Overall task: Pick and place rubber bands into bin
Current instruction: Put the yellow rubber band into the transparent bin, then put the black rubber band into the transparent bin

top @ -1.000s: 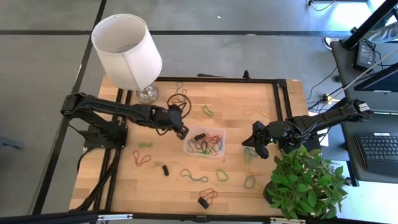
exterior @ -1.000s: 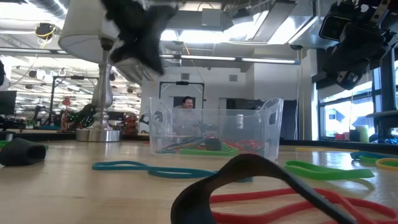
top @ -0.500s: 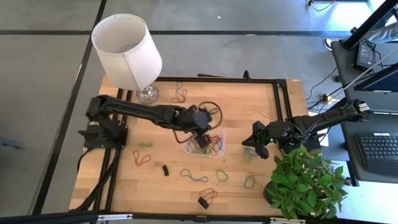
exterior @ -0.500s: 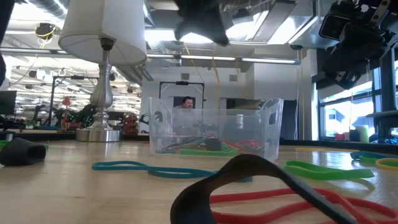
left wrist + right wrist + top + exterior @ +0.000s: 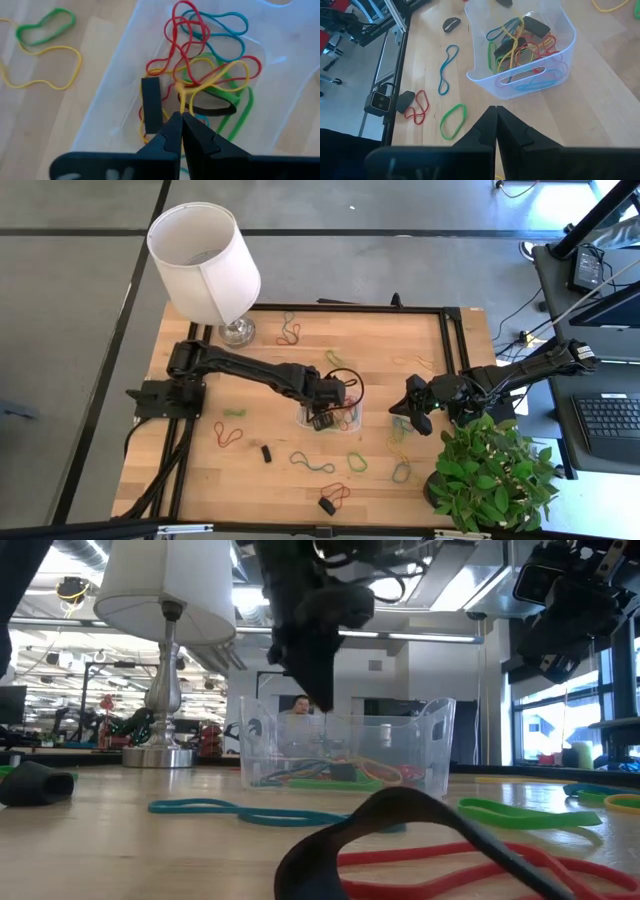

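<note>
Left gripper [image 5: 181,119] hangs over the bin [image 5: 125,85], clenched on what seems a yellow rubber band [image 5: 210,80]; it may cling after release.

Two matte-black jointed arms with looping black cables, tapered black claw [image 5: 181,120] fingers.

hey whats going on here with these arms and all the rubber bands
The robot is collecting rubber bands into the clear bin. The left claw hangs over the bin, shut on a yellow rubber band that trails onto the pile inside. The right claw waits shut beside the potted plant. Many bands are scattered on the table.
</note>
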### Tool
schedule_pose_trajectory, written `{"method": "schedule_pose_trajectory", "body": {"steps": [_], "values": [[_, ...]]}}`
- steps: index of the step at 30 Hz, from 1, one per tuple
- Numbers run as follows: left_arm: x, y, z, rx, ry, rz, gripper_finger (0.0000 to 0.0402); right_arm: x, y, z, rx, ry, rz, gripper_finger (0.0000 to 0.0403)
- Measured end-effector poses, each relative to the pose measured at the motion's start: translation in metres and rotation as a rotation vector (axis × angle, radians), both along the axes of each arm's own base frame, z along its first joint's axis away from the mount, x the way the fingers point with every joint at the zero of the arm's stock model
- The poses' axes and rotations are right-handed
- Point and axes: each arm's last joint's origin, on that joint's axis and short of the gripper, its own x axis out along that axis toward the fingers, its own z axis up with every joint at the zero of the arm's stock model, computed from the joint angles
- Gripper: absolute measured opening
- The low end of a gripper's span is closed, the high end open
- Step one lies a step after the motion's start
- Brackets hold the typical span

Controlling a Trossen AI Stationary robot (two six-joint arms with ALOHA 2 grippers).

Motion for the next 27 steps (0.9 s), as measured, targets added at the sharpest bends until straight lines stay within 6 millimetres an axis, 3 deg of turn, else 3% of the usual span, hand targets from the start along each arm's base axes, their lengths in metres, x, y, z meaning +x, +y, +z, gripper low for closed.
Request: {"method": "schedule_pose_trajectory", "body": {"steps": [4, 11, 16, 21, 27], "values": [[0.01, 0.003, -0.005, -0.005, -0.063, 0.006, 0.0031, 0.0, 0.0, 0.0, -0.003, 0.0, 0.001, 0.0014], [0.03, 0.01, 0.005, 0.002, -0.287, -0.016, 0.011, 0.0, 0.0, 0.0, -0.005, -0.001, 0.0, 0.0014], [0.031, 0.013, 0.006, 0.005, -0.295, -0.009, 0.015, 0.0, 0.0, 0.0, -0.005, -0.001, 0.001, 0.0014], [0.023, 0.012, 0.011, 0.026, -0.244, -0.019, 0.0157, 0.0, 0.0, 0.0, -0.003, 0.002, 0.0, 0.0014], [-0.003, 0.01, 0.033, 0.052, -0.158, 0.031, 0.0129, -0.001, 0.0, -0.003, -0.005, 0.031, -0.001, 0.0014]]}}
